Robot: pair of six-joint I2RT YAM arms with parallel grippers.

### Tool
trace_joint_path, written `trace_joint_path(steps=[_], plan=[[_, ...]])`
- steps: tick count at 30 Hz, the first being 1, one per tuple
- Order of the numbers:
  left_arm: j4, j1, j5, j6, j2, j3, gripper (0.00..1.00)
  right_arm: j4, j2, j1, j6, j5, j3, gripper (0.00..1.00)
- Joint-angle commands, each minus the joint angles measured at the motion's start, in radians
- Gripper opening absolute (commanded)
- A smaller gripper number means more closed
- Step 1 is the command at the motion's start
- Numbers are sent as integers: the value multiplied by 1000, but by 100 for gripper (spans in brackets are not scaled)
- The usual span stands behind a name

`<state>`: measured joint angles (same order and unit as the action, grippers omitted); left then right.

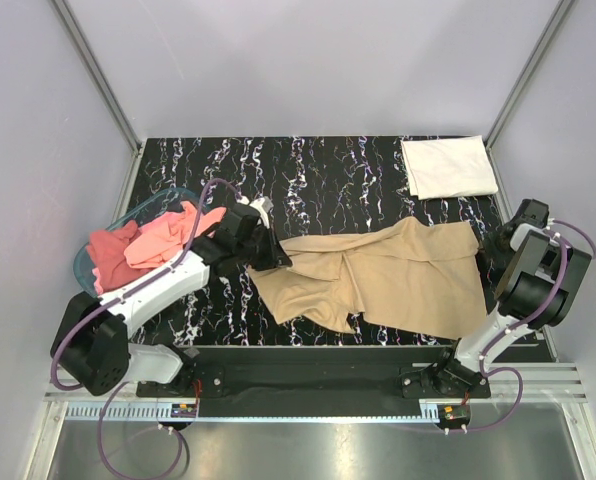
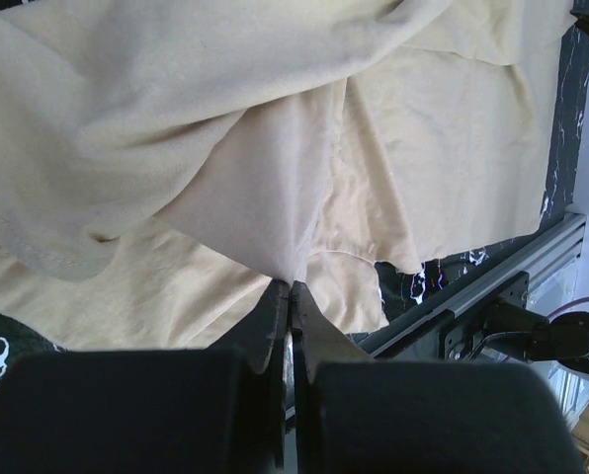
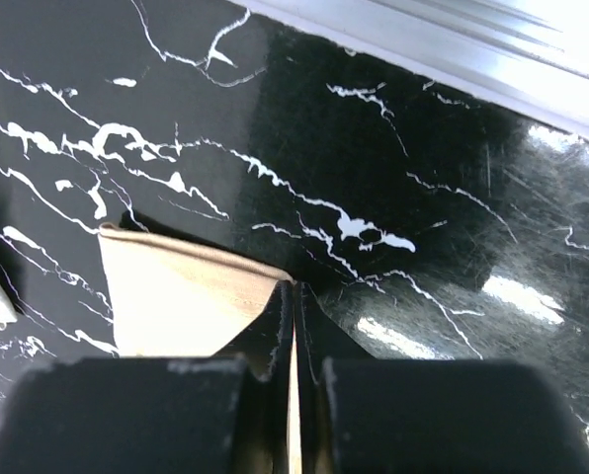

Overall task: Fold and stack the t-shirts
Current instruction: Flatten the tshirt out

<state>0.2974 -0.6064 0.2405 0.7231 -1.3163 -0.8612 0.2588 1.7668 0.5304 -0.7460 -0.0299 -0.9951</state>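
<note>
The tan t-shirt (image 1: pixel 398 275) lies rumpled across the middle of the black marbled table. My left gripper (image 1: pixel 276 262) is shut on its left edge; in the left wrist view the cloth (image 2: pixel 225 148) rises in folds from the closed left gripper (image 2: pixel 291 286). My right gripper (image 1: pixel 485 246) is shut on the shirt's right corner. The right wrist view shows a hemmed tan corner (image 3: pixel 176 291) pinched in the right gripper (image 3: pixel 294 286), low over the table. A white t-shirt (image 1: pixel 448 167) lies folded at the back right. Pink and red t-shirts (image 1: pixel 148 245) are heaped at the left.
A translucent blue basket (image 1: pixel 90 262) at the left edge holds the pink and red heap. An aluminium rail (image 1: pixel 308 385) runs along the near edge with both arm bases on it. Grey walls and frame posts close in the table on three sides.
</note>
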Motion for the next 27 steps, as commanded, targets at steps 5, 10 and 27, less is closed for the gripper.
trace_joint_path(steps=[5, 10, 27], plan=[[80, 57, -43, -33, 43, -209, 0, 221, -165, 0, 37, -28, -196, 0], [228, 135, -98, -79, -15, -608, 0, 318, -342, 0, 16, -132, -434, 0], [321, 172, 29, 97, 287, -1079, 0, 680, -811, 0, 30, 24, -928, 0]])
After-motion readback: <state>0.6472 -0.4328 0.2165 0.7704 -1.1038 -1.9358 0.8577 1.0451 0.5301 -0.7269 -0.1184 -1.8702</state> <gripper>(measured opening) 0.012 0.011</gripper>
